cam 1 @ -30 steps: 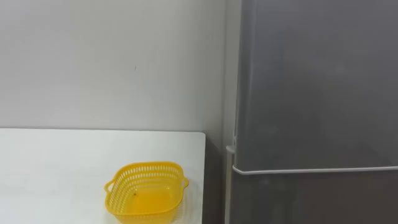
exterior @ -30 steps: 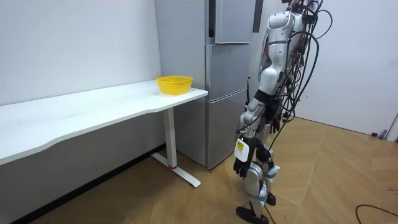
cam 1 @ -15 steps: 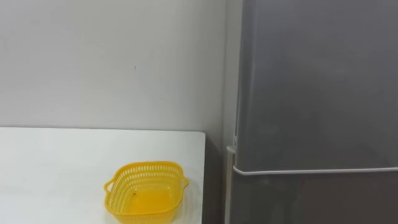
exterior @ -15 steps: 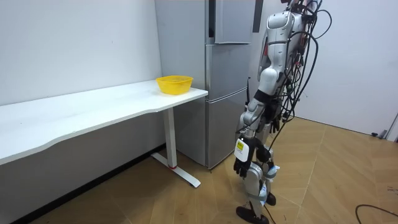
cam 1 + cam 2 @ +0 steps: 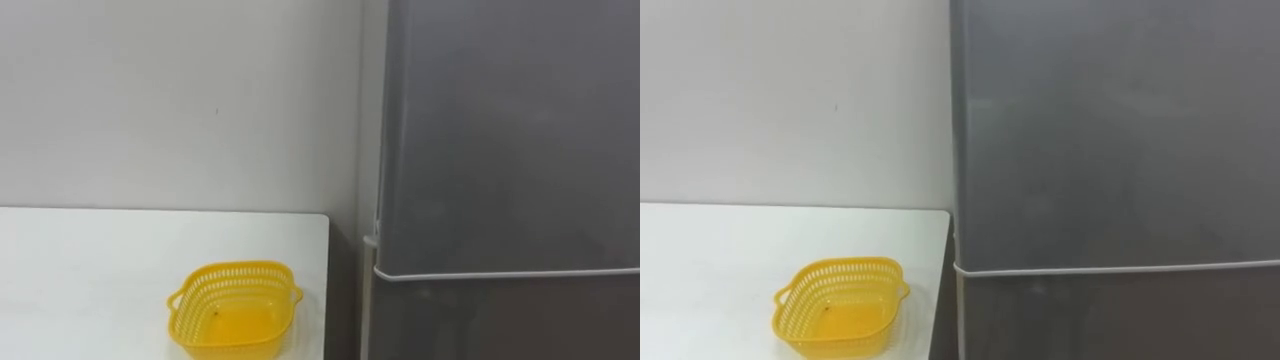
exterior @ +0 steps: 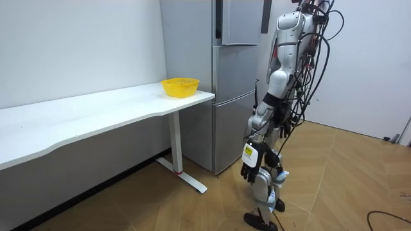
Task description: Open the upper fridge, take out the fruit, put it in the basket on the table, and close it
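From the head camera I see the fridge [image 5: 500, 150] on the right. Its upper door [image 5: 510, 130] is closed and meets the lower door [image 5: 500, 320] at a pale seam, so whatever I am meant to fetch is hidden behind that upper door. A yellow basket [image 5: 236, 268] with a latticed wall sits on the white desk [image 5: 80, 270], near the end just beside the fridge. Nothing has changed from a second ago: the view, the basket and the doors match. In the room view the robot stands upright facing the fridge, near its front. Its left hand [image 6: 249, 172] hangs low by the thigh, fingers loose and pointing down, holding nothing.
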